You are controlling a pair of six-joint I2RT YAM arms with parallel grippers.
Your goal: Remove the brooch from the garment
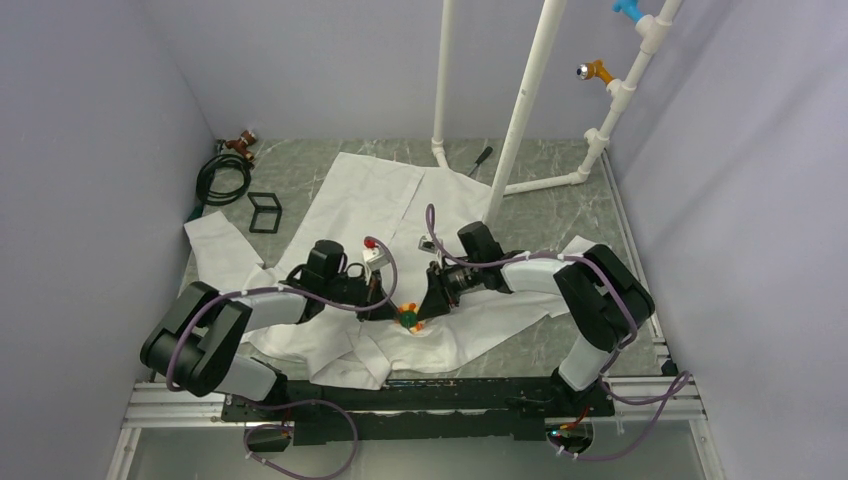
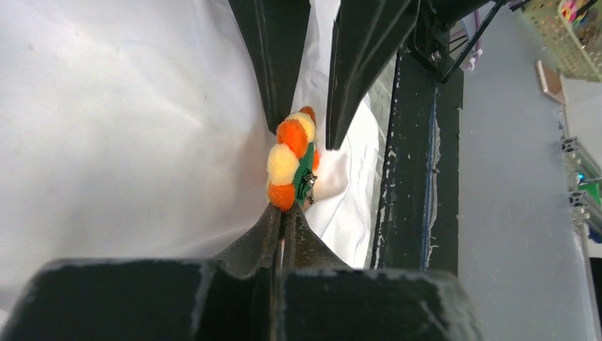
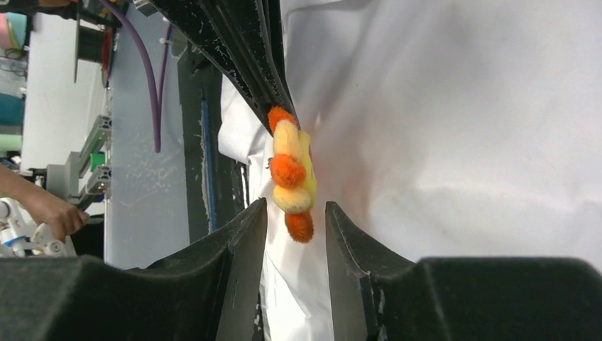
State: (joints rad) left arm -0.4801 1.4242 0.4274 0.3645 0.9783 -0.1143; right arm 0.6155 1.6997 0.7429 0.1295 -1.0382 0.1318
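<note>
From above, the garment (image 1: 370, 195) lies spread and wrinkled over the table (image 1: 560, 215), with the brooch (image 1: 409, 317) on its near part, between the two arms' tips. The left wrist view shows the left gripper (image 2: 284, 213) with its fingers pressed together at the brooch's lower edge; whether they nip brooch or cloth I cannot tell. In the right wrist view the right gripper (image 3: 294, 204) is narrowly parted, a finger on either side of the brooch's end.

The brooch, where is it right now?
Top view: the brooch lies on the white garment near the table's front middle, right between the left gripper and right gripper.
</note>
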